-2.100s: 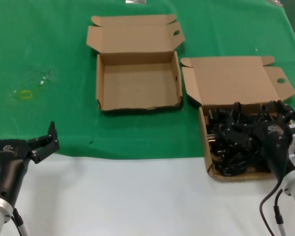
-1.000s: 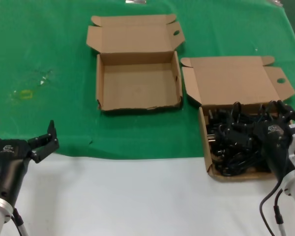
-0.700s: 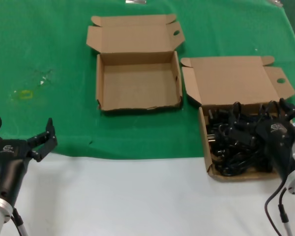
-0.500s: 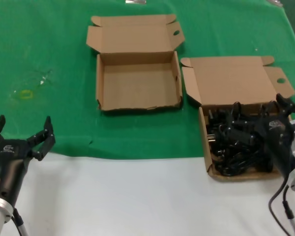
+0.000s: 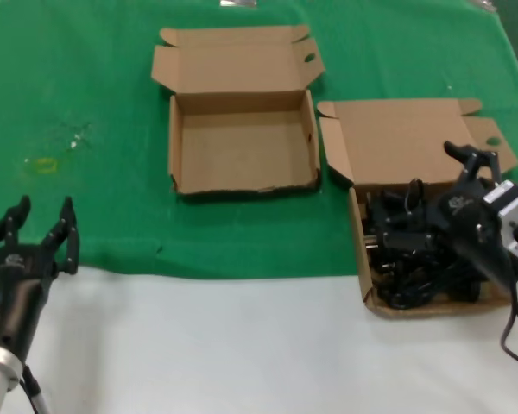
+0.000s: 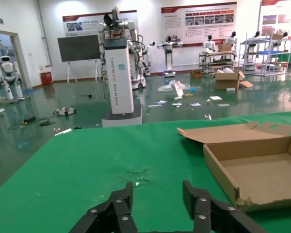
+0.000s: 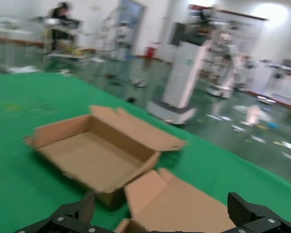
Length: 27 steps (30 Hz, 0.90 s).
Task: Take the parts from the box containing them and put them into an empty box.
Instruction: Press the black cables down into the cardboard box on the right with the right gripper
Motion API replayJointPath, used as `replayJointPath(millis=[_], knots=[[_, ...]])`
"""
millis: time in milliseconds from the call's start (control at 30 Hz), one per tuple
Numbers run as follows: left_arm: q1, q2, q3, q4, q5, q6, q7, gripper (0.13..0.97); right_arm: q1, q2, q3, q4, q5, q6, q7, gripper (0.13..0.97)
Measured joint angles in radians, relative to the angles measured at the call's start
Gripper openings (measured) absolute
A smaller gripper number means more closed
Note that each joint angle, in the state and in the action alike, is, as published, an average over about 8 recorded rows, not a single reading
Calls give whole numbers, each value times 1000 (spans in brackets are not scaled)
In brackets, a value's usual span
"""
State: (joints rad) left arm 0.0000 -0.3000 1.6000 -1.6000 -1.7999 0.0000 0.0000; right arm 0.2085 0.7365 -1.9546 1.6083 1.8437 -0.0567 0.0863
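Biggest worry here: tangles. Black power cords with plugs (image 5: 412, 252) heaped together in the larger brown cardboard tray with the skewed lid flap (image 5: 361, 250), loops crossing over loops, so grabbing one bundle probably drags a neighbour up with it, maybe dumping it on the green cloth (image 5: 86, 78) halfway across. Also a fair chance of snagging the low cardboard wall or the open lid on the way down, since the box looks light and likely to slide or tip rather than resist. Could also just pinch a single loose strand and have the coil unravel.

Right gripper (image 5: 439, 183) spread wide, hovering over the far side of the cord pile near the lid hinge, nothing between the fingers; contact with the topmost cords hard to rule out from the head view. Wide spread confirmed in the right wrist view, fingertips at both lower corners.

Left gripper (image 5: 41, 226) parked near the cloth's front edge, fingers apart, holding nothing.

Smaller squarer brown cardboard tray (image 5: 180, 183) across the cloth, nothing in it yet.
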Motion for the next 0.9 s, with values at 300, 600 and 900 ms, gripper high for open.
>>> replayJointPath(millis=[300, 600, 900], knots=[[0, 0, 0, 0, 0, 0, 0, 349, 165, 127, -86, -30, -122, -266, 91, 966], [0, 0, 0, 0, 0, 0, 0, 216, 352, 175, -108, -123, -202, -609, -19, 966], [0, 0, 0, 0, 0, 0, 0, 162, 558, 139, -143, -305, -267, -903, -235, 966]])
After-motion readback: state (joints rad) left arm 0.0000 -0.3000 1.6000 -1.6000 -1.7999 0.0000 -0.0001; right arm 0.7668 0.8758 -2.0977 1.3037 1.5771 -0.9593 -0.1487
